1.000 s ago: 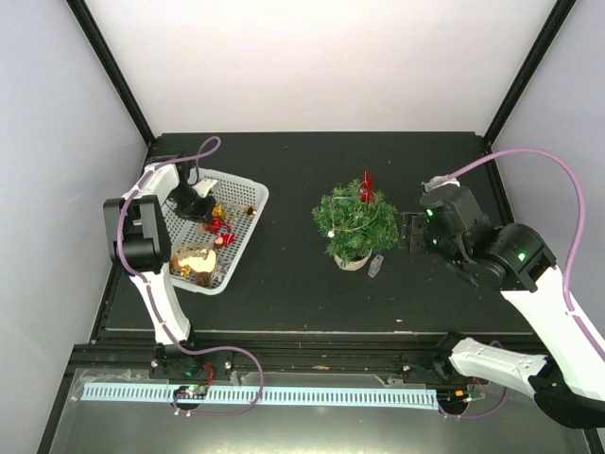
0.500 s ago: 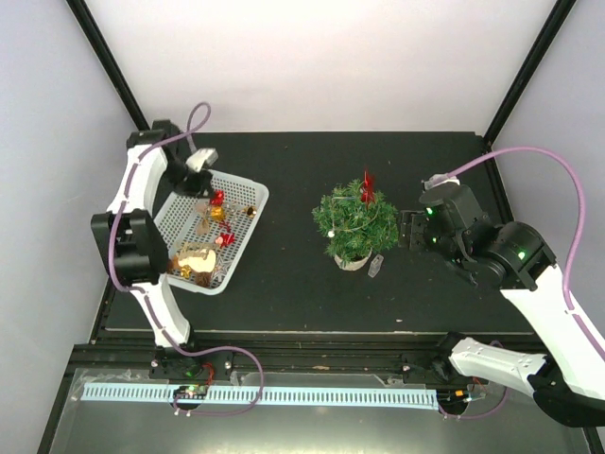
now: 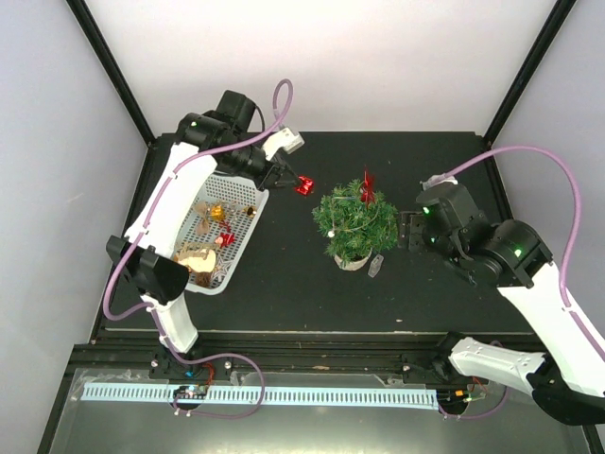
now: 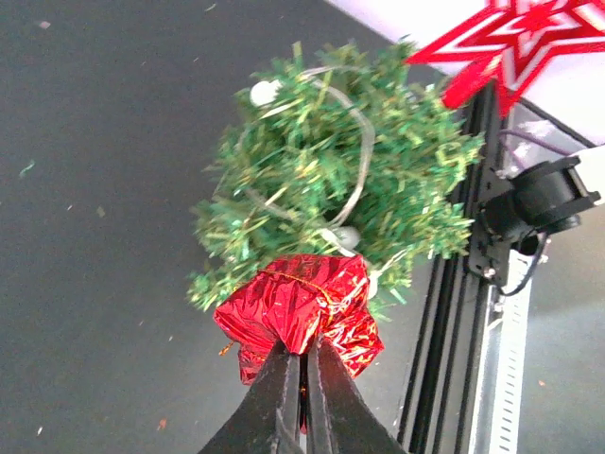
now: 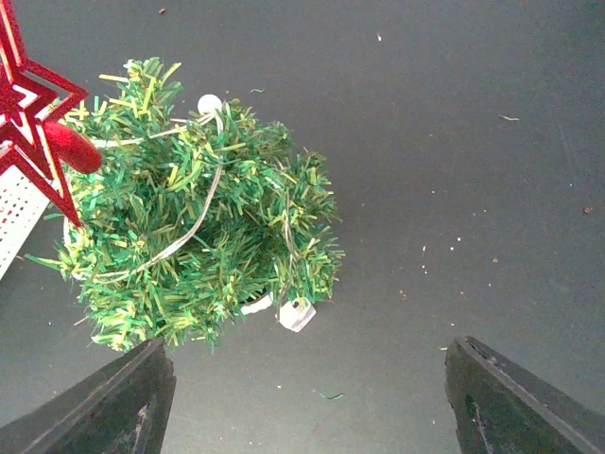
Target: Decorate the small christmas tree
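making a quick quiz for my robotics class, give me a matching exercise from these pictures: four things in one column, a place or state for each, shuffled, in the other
Column 1
1. left pincer
2. right pincer
3. red star
4. white basket

Column 2
a. on top of the small christmas tree
b. shut on a red foil ornament
c. holds red and gold ornaments, left of the tree in the top view
d. open and empty, right of the tree in the top view

Pairs: 1-b, 2-d, 3-a, 4-c
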